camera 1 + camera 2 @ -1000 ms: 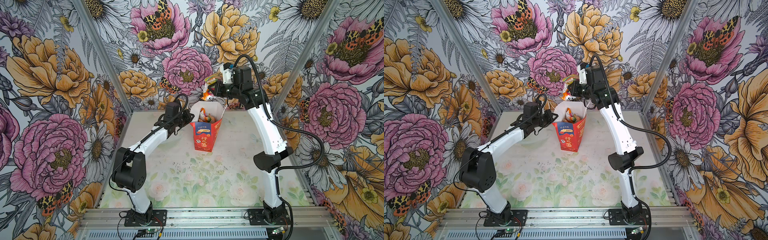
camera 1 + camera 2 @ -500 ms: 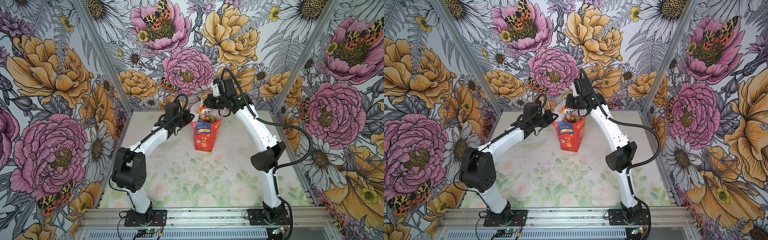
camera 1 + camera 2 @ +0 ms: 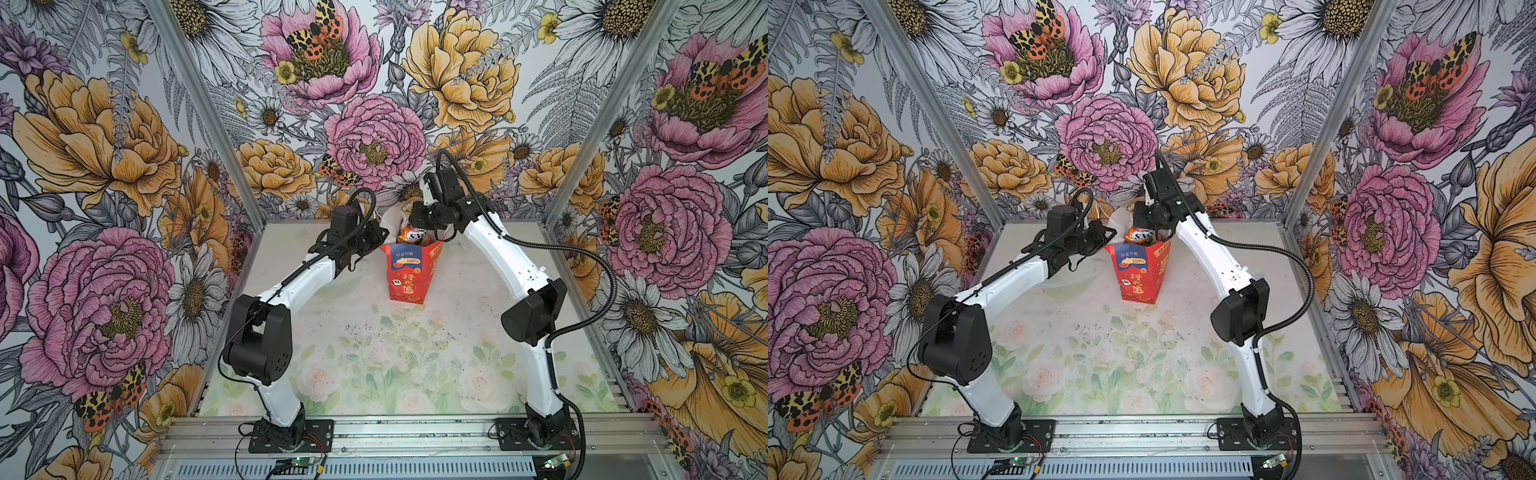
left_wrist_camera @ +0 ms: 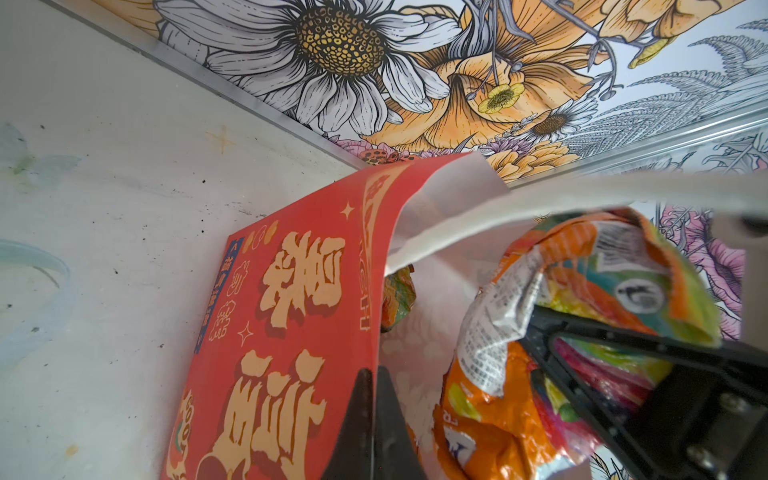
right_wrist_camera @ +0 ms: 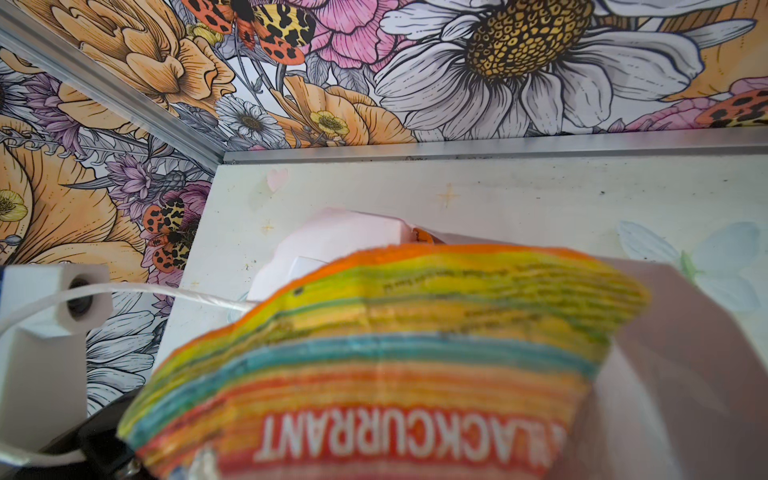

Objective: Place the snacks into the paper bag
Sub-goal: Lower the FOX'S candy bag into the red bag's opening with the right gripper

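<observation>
Plainly the right gripper [image 4: 532, 345] is clamped narrow on a crinkly orange packet [image 4: 582, 266]. The packet hangs end-down, its lower part already inside the mouth of the red paper bag [image 3: 409, 274], which stands upright towards the back of the table [image 3: 374, 353]. The left gripper [image 4: 372, 374] is pinched shut on the bag's rim on its own side, holding the mouth open, and another packet [image 4: 399, 295] lies inside. Since the bag sits straight below the held packet, simply letting go should probably drop it in.
</observation>
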